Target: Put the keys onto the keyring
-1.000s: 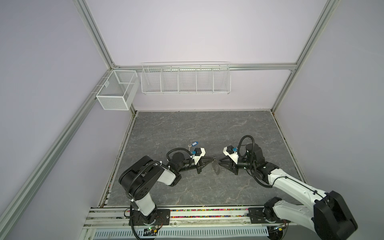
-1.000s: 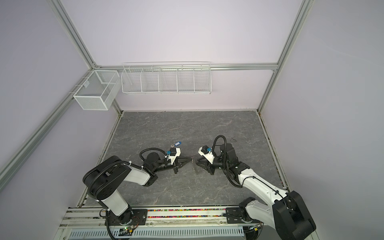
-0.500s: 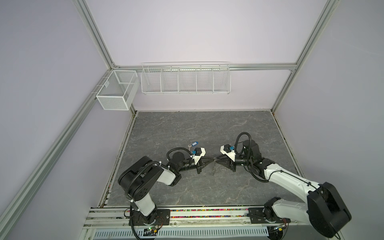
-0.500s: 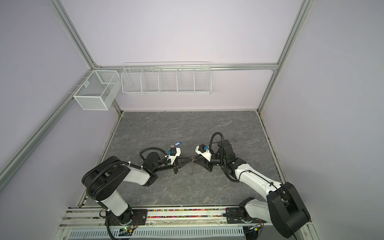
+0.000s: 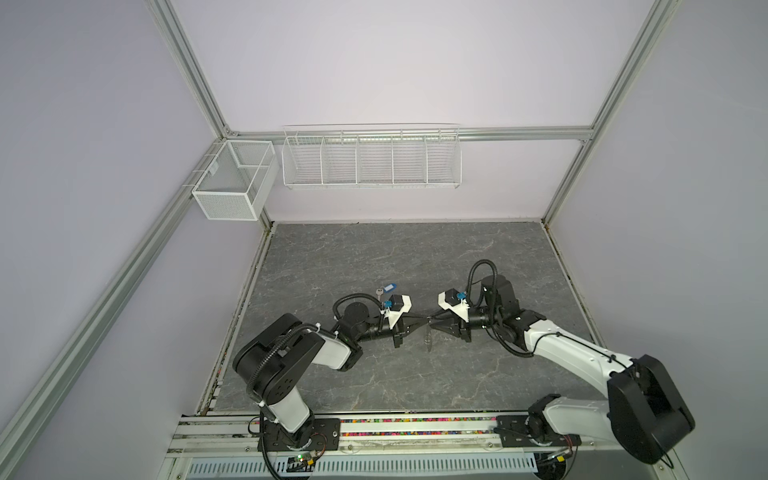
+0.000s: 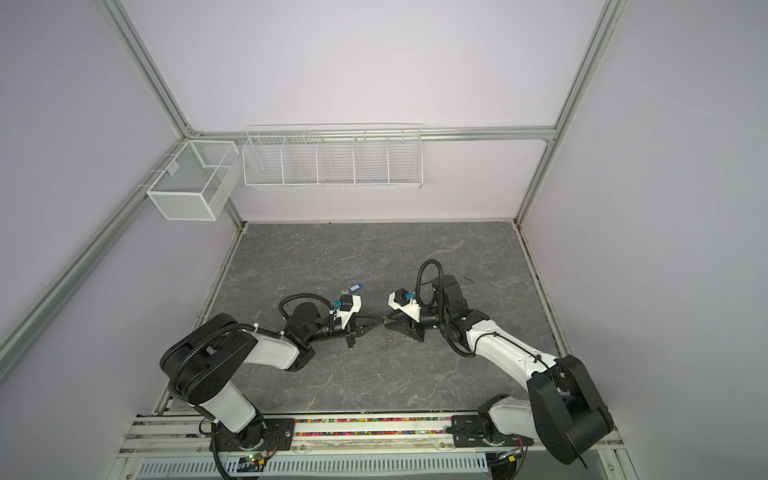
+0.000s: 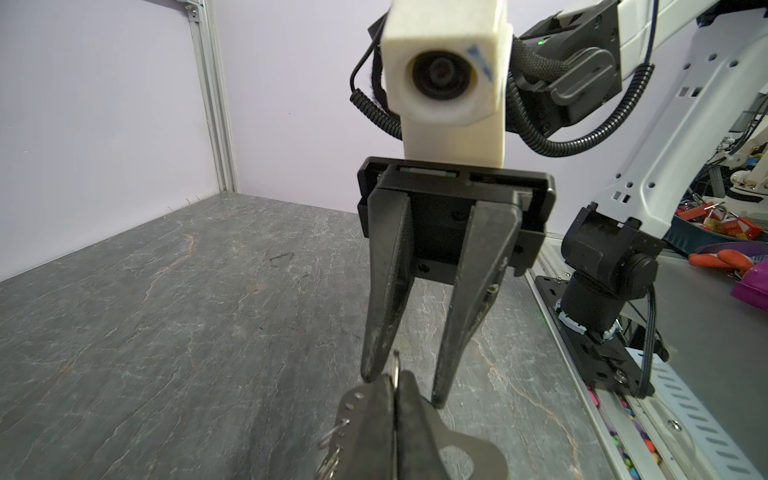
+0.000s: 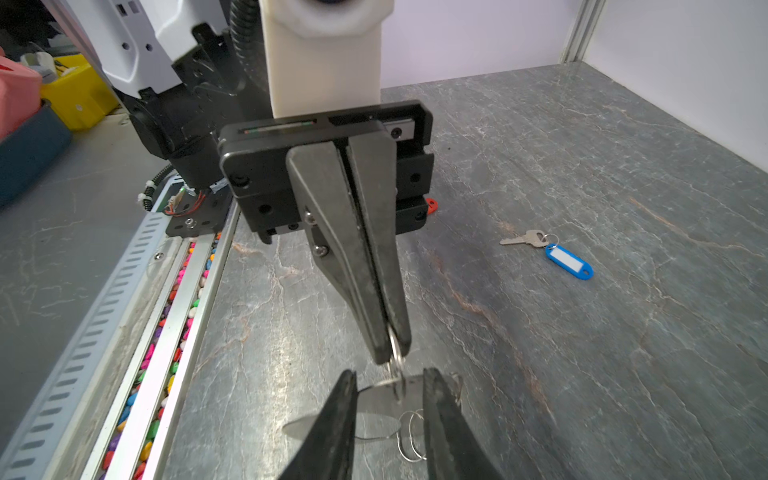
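Observation:
My left gripper (image 7: pixel 395 380) is shut on a silver ring of the keyring (image 7: pixel 469 453), a flat dark-grey plate with an oval cut-out. The plate hangs from that ring towards the table (image 5: pixel 428 340). In the right wrist view the keyring (image 8: pixel 374 401) lies between the spread fingers of my right gripper (image 8: pixel 390 374), which is open and grips nothing. Both top views show the left gripper (image 5: pixel 422 330) and right gripper (image 5: pixel 436 328) tip to tip. A silver key with a blue tag (image 8: pixel 569 259) lies flat behind the left gripper (image 5: pixel 388 288). A sliver of an orange-red tag (image 8: pixel 432 205) peeks out behind the left gripper's body.
White wire baskets (image 5: pixel 370 158) hang on the back wall and a mesh box on the left wall. A metal rail (image 8: pixel 124 332) filled with coloured beads runs along the table's front edge. Bins of clutter (image 7: pixel 727 224) sit beyond it.
My right arm has moved in toward the left gripper, and its jaws have spread a little wider round the keyring. The left gripper has stayed shut in place.

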`<action>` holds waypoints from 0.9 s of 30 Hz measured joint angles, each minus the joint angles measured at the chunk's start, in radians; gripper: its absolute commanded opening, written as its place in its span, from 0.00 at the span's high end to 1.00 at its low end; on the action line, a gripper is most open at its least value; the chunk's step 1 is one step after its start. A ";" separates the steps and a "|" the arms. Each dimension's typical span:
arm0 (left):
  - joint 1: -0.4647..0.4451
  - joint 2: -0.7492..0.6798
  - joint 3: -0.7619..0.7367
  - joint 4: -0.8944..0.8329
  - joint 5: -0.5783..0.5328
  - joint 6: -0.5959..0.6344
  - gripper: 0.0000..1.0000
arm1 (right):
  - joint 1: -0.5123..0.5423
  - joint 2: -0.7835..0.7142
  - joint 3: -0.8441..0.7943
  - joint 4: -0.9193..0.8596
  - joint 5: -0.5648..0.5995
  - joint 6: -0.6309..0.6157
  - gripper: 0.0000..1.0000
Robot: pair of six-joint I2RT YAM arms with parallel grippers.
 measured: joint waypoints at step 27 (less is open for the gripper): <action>-0.006 0.014 0.003 0.014 0.013 -0.001 1.00 | -0.059 -0.095 0.018 -0.199 0.013 -0.109 0.66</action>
